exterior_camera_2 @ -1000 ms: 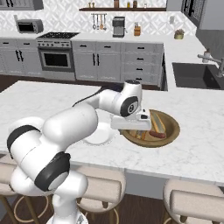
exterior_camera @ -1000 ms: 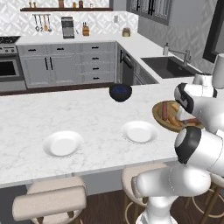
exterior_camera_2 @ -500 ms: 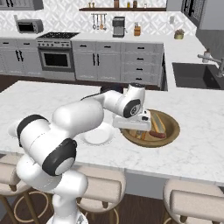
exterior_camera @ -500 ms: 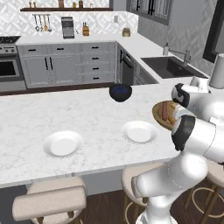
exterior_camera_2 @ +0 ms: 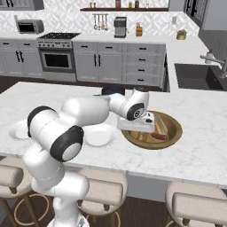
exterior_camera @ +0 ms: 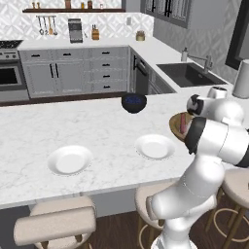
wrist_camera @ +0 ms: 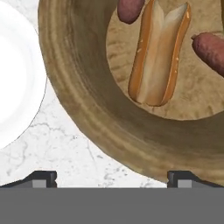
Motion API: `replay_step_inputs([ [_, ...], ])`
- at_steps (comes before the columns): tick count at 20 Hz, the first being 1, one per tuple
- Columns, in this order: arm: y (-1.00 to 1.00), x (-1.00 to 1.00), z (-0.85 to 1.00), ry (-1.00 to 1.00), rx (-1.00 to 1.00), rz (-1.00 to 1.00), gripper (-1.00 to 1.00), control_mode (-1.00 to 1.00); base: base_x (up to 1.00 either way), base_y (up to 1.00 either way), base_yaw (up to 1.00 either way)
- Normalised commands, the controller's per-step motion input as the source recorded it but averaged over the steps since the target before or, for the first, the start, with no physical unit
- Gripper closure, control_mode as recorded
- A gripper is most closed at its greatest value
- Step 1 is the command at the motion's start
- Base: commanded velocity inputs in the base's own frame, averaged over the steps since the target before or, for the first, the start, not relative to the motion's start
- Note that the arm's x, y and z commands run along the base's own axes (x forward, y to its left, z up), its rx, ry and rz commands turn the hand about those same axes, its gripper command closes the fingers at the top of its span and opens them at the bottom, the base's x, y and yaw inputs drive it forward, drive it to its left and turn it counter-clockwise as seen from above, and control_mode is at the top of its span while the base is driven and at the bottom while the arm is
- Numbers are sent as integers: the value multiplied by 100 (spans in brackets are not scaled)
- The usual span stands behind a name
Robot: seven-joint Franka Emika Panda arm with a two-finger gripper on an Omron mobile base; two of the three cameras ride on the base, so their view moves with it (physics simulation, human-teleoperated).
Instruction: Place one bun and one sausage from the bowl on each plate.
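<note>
Counter [exterior_camera: 97, 131]: your marble island runs across mid-frame in both base views.
Bowl [wrist_camera: 87, 118]: upper right of the hand view, just beside one plate.
Plates [exterior_camera: 154, 146]: one centre of the left base view, its twin [exterior_camera: 70, 159] lower left.
Bun [wrist_camera: 158, 57]: lying split-side up in the bowl.
Sausages [wrist_camera: 211, 50]: flanking the bun.
Gripper [wrist_camera: 111, 178]: your jaws stand wide, nothing held, over the bowl's rim.

This is a home kitchen. There is a stove [exterior_camera_2: 56, 60] with an oven, grey cupboards [exterior_camera_2: 119, 64], a sink [exterior_camera: 190, 74] with a tap, and a microwave [exterior_camera_2: 27, 26]. Stools [exterior_camera: 56, 223] stand along the near edge of a big white counter [exterior_camera: 68, 126].
</note>
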Motion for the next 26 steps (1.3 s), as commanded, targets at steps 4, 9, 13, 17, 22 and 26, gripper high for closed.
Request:
replay_step_inputs([
  [4,-18,39,-3,0,5,0,-100,-100,0,0,0],
  [9,-3,38,-22,0,6,0,-100,-100,0,0,0],
  [13,-7,38,-31,0,3,0,-100,-100,0,0,0],
  [17,-33,35,-21,0,3,0,-100,-100,0,0,0],
  [22,-23,18,-36,0,0,0,-100,-100,0,0,0],
  [26,2,8,-31,0,0,0,-100,-100,0,0,0],
])
